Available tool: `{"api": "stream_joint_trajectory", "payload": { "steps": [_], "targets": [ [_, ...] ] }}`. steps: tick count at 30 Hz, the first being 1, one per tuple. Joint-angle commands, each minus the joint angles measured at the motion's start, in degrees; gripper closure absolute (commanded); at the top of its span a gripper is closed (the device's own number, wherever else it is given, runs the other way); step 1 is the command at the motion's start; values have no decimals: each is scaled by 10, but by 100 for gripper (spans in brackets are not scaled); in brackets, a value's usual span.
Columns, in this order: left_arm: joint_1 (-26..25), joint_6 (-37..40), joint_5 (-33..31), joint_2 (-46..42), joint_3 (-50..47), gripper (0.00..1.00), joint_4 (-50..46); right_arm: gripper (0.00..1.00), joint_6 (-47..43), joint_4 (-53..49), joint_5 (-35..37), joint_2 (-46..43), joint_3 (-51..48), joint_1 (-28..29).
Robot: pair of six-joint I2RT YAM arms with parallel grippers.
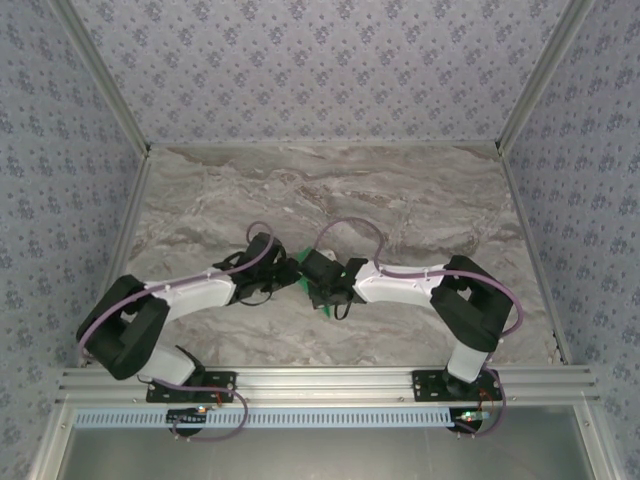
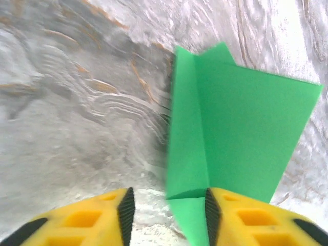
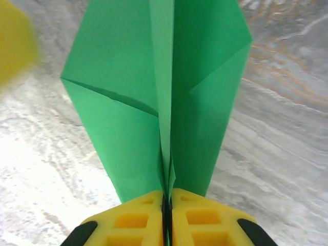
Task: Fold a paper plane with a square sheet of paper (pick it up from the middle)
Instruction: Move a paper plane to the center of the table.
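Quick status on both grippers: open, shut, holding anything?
Left gripper: open, jaws apart, the paper plane beside one finger, not clamped.
Right gripper: shut on the paper plane's centre fold.

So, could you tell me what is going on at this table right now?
The robot is folding a green paper plane at the middle of the marble table. The right tool is shut on the plane's centre fold, wings spread either side. The left tool stands open, with the paper's end between its fingers.
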Motion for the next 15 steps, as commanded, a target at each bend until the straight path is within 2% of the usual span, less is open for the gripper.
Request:
{"api": "stream_joint_trajectory", "payload": {
  "steps": [1, 3, 6, 15],
  "targets": [
    [11, 11, -64, -43, 30, 37, -115, 88, 17, -48, 52, -20, 16, -3],
    [13, 14, -104, -67, 39, 26, -161, 87, 16, -54, 56, -18, 20, -4],
    [19, 14, -145, -91, 50, 15, -214, 87, 15, -58, 53, 0, 28, -8],
    [34, 15, -158, -107, 44, 1, -241, 78, 15, -61, 41, 49, 59, -13]
  ]
}}
